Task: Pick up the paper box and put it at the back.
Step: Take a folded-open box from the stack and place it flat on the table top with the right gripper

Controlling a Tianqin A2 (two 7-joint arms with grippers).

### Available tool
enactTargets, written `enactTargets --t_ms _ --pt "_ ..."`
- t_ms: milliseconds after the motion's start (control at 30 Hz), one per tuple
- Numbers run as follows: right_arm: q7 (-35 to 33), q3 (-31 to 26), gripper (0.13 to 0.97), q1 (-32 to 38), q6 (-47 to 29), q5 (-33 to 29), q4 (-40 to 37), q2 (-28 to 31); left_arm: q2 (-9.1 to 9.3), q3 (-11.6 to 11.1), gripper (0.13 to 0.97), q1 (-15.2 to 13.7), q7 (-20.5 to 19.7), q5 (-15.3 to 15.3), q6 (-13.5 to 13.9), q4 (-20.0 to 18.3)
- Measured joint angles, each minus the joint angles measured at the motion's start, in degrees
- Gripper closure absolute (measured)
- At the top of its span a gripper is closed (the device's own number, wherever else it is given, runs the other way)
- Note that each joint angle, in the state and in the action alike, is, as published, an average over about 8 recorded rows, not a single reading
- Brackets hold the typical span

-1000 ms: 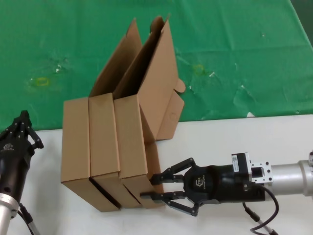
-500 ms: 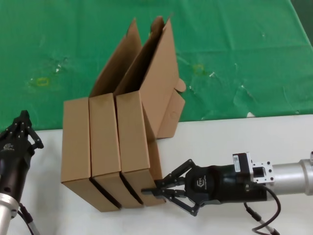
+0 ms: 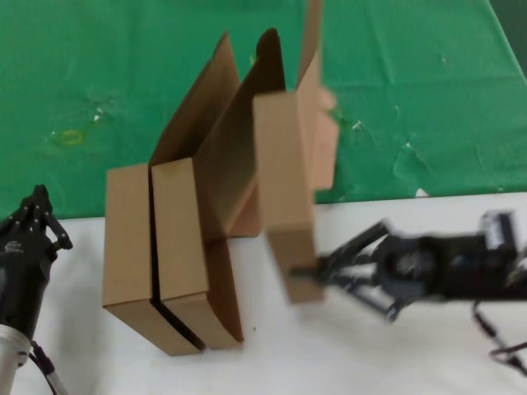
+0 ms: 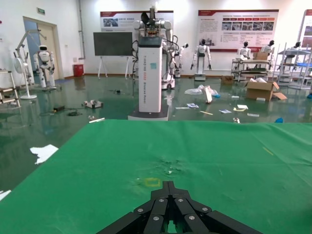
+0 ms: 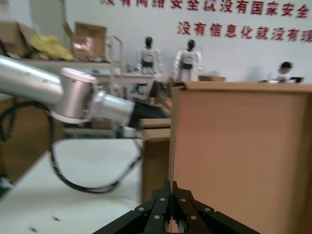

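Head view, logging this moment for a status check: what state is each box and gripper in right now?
paper box: pinched at its near edge, pulled apart from the row, lid flap up.
two other boxes: side by side on the white table, lids open.
right gripper: shut on the paper box's edge.
left gripper: shut, idle beside the row.

Two brown cardboard boxes (image 3: pixel 169 247) stand side by side on edge on the white tabletop (image 3: pixel 395 354), their opened lids (image 3: pixel 218 123) leaning back over the cloth. In the left wrist view, humanoid robots (image 4: pixel 45 66) and a white pillar (image 4: pixel 150 78) stand on a glossy hall floor (image 4: pixel 58 126).
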Motion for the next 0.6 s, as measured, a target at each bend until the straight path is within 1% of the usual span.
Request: enactTargets --t_ms 67,167,233,300,367,433,533,600 --pt "1.69 1.4 0.945 0.36 0.96 0.12 2.46 2.55 0.0 0.0 0.953 0.0 0.0 0.0 0.0 0.0" --pt "4.64 2.64 0.945 2.08 3.58 -1.7 5.6 6.41 0.0 0.0 0.953 0.0 0.0 0.0 0.0 0.0" --pt "6.71 2.49 0.945 3.97 5.73 -4.21 6.94 8.55 0.0 0.0 0.953 0.0 0.0 0.0 0.0 0.0" --pt "8.97 1.15 0.946 6.58 8.23 -7.86 7.65 10.32 0.0 0.0 0.953 0.0 0.0 0.0 0.0 0.0" --pt "11.33 -1.54 0.946 9.91 10.95 -12.29 7.81 11.73 0.0 0.0 0.953 0.0 0.0 0.0 0.0 0.0" --pt "13.87 -5.49 0.946 13.99 13.62 -17.35 7.56 12.74 0.0 0.0 0.953 0.0 0.0 0.0 0.0 0.0" --pt "18.15 -13.09 0.946 21.12 16.61 -25.38 6.69 13.29 0.0 0.0 0.953 0.0 0.0 0.0 0.0 0.0" --pt "21.15 -18.53 0.946 26.12 17.21 -30.82 5.64 12.62 0.0 0.0 0.953 0.0 0.0 0.0 0.0 0.0"
